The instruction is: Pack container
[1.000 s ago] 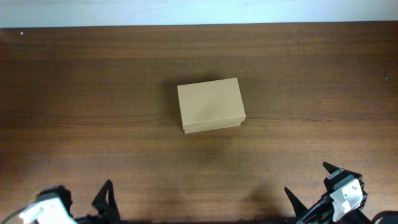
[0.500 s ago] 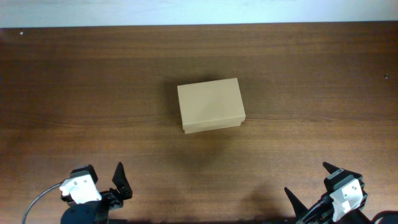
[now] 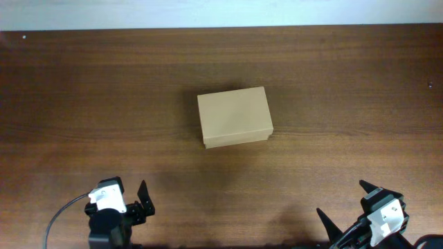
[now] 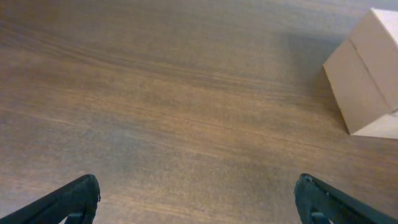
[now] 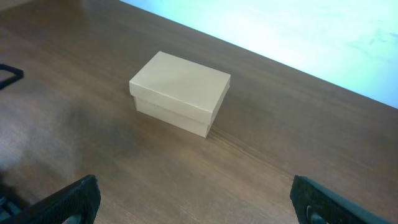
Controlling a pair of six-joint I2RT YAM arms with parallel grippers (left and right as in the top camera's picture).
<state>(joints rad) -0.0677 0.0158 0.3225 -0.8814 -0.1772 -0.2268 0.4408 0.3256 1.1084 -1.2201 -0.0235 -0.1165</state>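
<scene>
Left gripper (image 4: 196, 202), right gripper (image 5: 194, 200): jaws wide apart, empty. Container (image 3: 234, 117): lid (image 5: 180, 78) shut, at table (image 3: 83, 83) centre, well apart from both. Risk: sliding or tipping under a one-sided push at the lid.

A dark brown, wood-grain bench (image 3: 332, 83) is seen filling nearly the whole overhead view. Beyond its far edge a pale, whitish, brightly lit strip (image 3: 208, 12) is shown; wall or floor cannot be told.

Seemingly closed container (image 3: 234, 117) on table (image 3: 69, 83)
</scene>
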